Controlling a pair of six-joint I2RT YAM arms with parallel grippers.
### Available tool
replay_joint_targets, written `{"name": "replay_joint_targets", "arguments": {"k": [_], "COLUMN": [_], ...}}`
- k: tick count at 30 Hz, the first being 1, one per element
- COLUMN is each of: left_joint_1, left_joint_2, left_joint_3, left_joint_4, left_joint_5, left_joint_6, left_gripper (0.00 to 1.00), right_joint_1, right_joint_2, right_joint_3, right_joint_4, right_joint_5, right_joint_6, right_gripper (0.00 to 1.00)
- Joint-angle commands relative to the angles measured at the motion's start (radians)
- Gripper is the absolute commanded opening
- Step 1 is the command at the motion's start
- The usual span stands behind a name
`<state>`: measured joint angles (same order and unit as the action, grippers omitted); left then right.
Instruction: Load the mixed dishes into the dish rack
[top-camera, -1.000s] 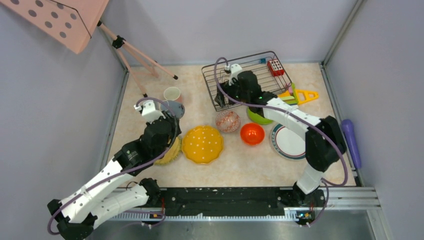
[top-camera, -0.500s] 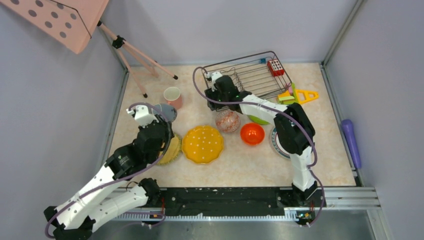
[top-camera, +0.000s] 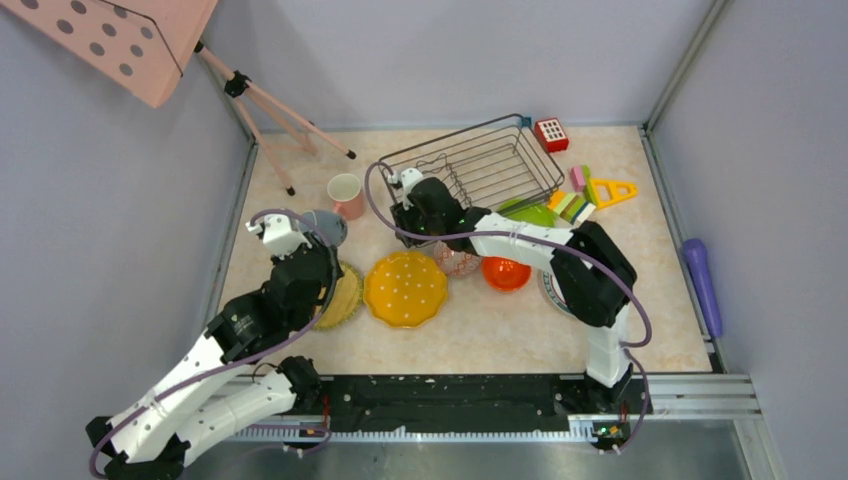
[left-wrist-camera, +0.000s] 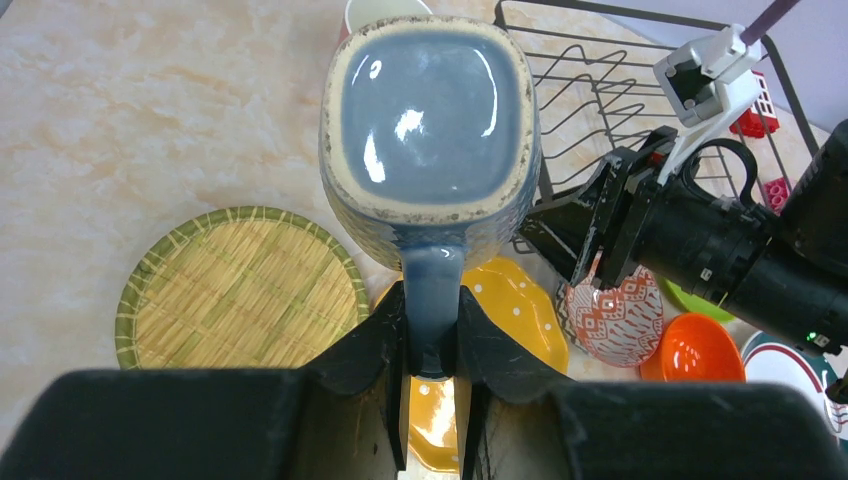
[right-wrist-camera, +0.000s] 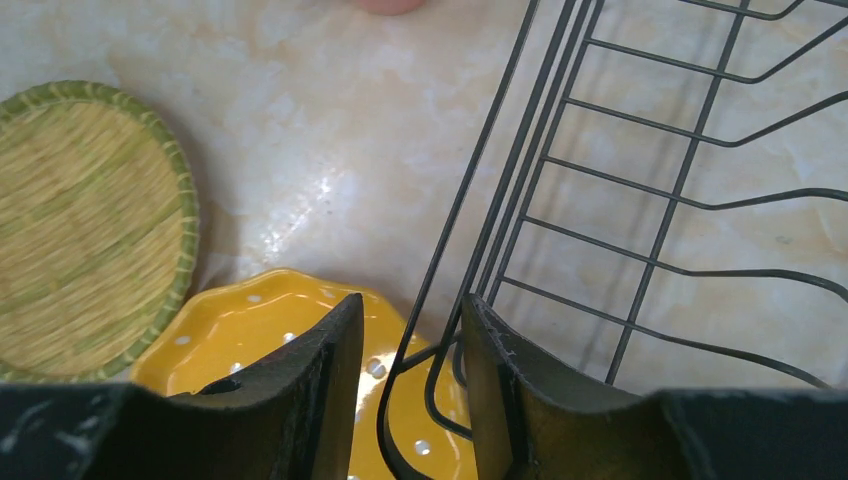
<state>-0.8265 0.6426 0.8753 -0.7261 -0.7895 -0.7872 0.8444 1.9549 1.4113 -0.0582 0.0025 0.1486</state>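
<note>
Left gripper (left-wrist-camera: 432, 320), jaws clamped on the handle of the grey mug (left-wrist-camera: 430, 120), holds the mug at the left of the desk (top-camera: 500, 340), just near of the pink mug (top-camera: 345, 190). Right gripper (right-wrist-camera: 412, 320) reaches to the near-left corner of the dish rack (top-camera: 480, 165), which stands far and centre. Its jaws straddle the corner wires, but do not pinch them. A yellow scalloped plate (top-camera: 404, 288) lies near of that corner.
</note>
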Motion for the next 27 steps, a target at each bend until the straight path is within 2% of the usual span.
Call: {"name": "replay_joint_targets", "arguments": {"k": [1, 5, 9, 11, 21, 27], "left_joint_1": [0.003, 0.004, 0.003, 0.004, 0.006, 0.006], "left_joint_2": [-0.021, -0.027, -0.03, -0.027, 0.04, 0.097], "left_joint_3": [0.023, 0.015, 0.008, 0.004, -0.018, -0.066], "left_joint_4": [0.043, 0.041, 0.052, 0.067, 0.162, 0.362], "left_joint_5": [-0.044, -0.046, -0.047, -0.042, -0.004, 0.104], "left_joint_6": [-0.019, -0.023, -0.012, 0.003, 0.05, 0.226], "left_gripper": [0.0, 0.0, 0.0, 0.0, 0.0, 0.0], "right_joint_1": [0.044, 0.068, 0.067, 0.065, -0.002, -0.09], "right_joint_2": [-0.084, -0.105, -0.161, -0.203, -0.386, -0.538], "right_joint_3": [0.001, 0.007, -0.005, -0.007, -0.093, -0.24], "right_joint_4": [0.072, 0.081, 0.083, 0.074, 0.026, 0.042], "right_joint_5": [-0.076, -0.088, -0.067, -0.056, -0.06, -0.098], "right_joint_6": [0.065, 0.083, 0.1, 0.085, 0.078, 0.091], "right_gripper": [0.4, 0.48, 0.7, 0.75, 0.76, 0.74]}}
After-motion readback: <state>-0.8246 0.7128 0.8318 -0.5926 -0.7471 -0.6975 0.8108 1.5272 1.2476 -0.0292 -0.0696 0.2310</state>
